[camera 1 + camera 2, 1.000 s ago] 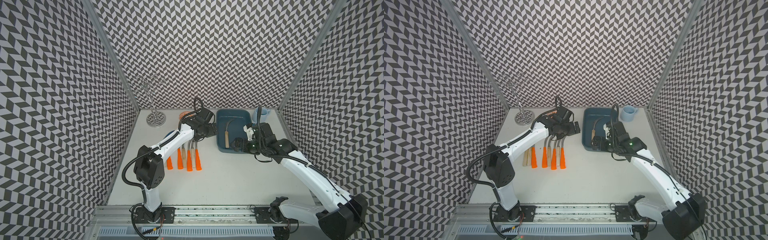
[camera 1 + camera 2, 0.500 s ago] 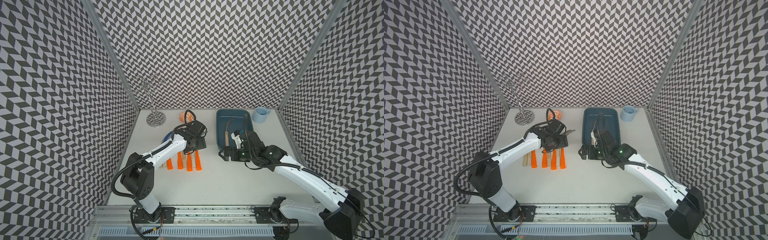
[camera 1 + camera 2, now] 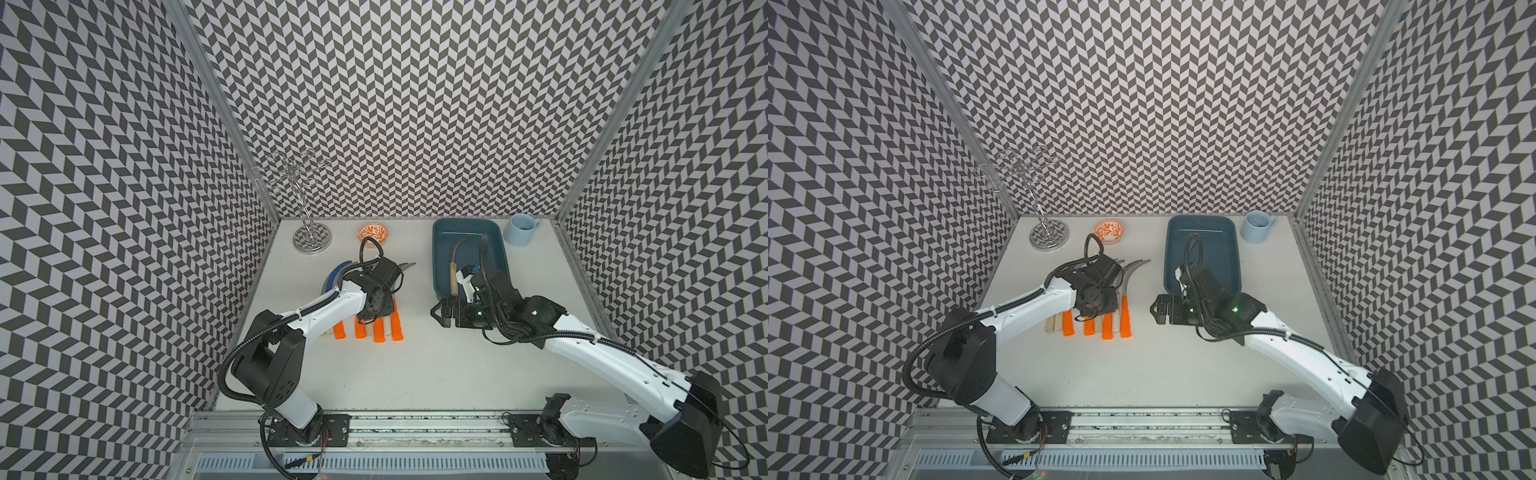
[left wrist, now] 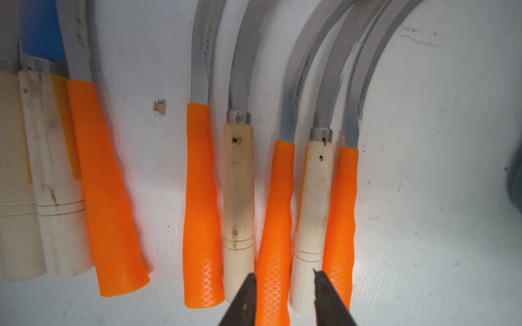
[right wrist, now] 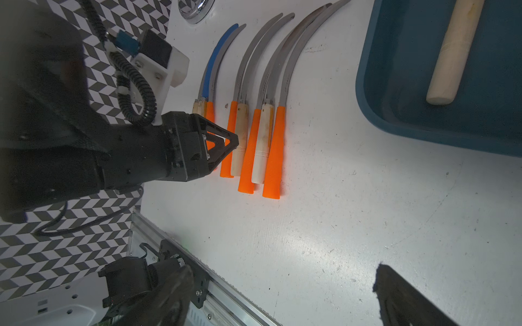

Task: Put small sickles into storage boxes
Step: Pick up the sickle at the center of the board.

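Observation:
Several small sickles (image 3: 376, 328) (image 3: 1106, 324) lie in a row on the white table with orange and pale wood handles; one blade is blue (image 5: 217, 48). My left gripper (image 4: 284, 273) (image 3: 372, 316) hangs over the handle butts. Its jaws stand narrowly apart astride an orange handle (image 4: 275, 225). One finger touches that handle and the other overlaps the wooden handle beside it, so a clamp is not clear. The teal storage box (image 3: 494, 249) (image 5: 423, 84) holds a wood-handled sickle (image 3: 454, 278). My right gripper (image 5: 279, 276) (image 3: 442, 313) is open and empty over the table, just in front of the box.
An orange-patterned bowl (image 3: 372, 231) and a metal stand (image 3: 311, 239) are at the back left. A light blue mug (image 3: 520, 230) stands beside the box. The chevron walls close in three sides, and the aluminium rail (image 3: 415, 419) runs along the front.
My left arm pulled back from the blades to the handle ends and its jaws narrowed from wide open. My right arm withdrew from over the box to the table in front of it.

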